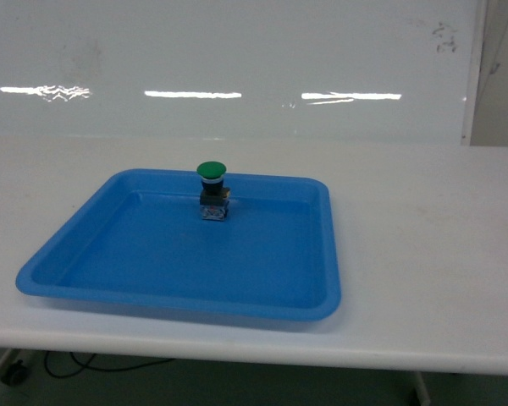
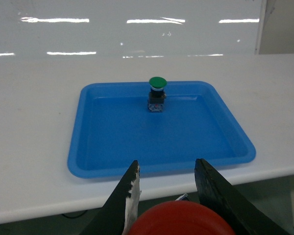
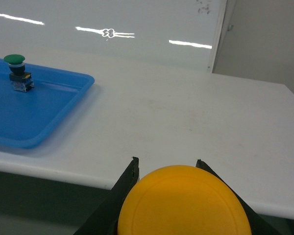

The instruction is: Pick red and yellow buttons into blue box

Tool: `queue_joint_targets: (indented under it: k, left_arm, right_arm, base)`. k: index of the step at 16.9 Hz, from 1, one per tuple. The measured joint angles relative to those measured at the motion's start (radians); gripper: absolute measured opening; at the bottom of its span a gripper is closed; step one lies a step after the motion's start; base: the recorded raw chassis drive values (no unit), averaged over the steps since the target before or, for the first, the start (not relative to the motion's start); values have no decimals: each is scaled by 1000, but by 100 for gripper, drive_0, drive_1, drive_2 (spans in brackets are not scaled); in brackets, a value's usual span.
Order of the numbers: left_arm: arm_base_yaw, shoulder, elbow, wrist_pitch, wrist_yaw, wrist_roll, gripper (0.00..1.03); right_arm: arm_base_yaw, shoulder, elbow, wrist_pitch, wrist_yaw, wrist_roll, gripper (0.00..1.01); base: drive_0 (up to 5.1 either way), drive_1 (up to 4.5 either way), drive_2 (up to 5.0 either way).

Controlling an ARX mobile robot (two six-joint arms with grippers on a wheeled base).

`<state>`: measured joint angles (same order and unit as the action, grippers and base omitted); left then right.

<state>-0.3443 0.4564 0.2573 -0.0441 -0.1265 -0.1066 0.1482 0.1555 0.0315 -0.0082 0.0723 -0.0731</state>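
The red button (image 2: pixel 181 220) fills the bottom of the left wrist view, its domed cap wedged between the black fingers of my left gripper (image 2: pixel 167 164), which is shut on it. In the right wrist view the yellow button (image 3: pixel 183 203) sits the same way, with my right gripper (image 3: pixel 166 160) shut on it. Both grippers hang just off the table's front edge, facing the table. Neither gripper appears in the head view. The blue box is out of view in every frame.
A shallow blue tray (image 1: pixel 178 304) lies on the white table (image 1: pixel 423 254), with a green-capped button (image 1: pixel 212 190) standing upright near its far rim. The tray (image 2: pixel 112 142) and green button (image 2: pixel 157 93) also show ahead of my left gripper. A white wall panel backs the table.
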Motion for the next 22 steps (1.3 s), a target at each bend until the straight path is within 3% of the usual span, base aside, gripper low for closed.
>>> queue_joint_targets:
  k: [22]
  left_arm:
    - [0, 0, 0, -1, 0, 0, 30]
  right_arm:
    - [0, 0, -1, 2, 0, 0, 30]
  base:
    - [478, -355, -112]
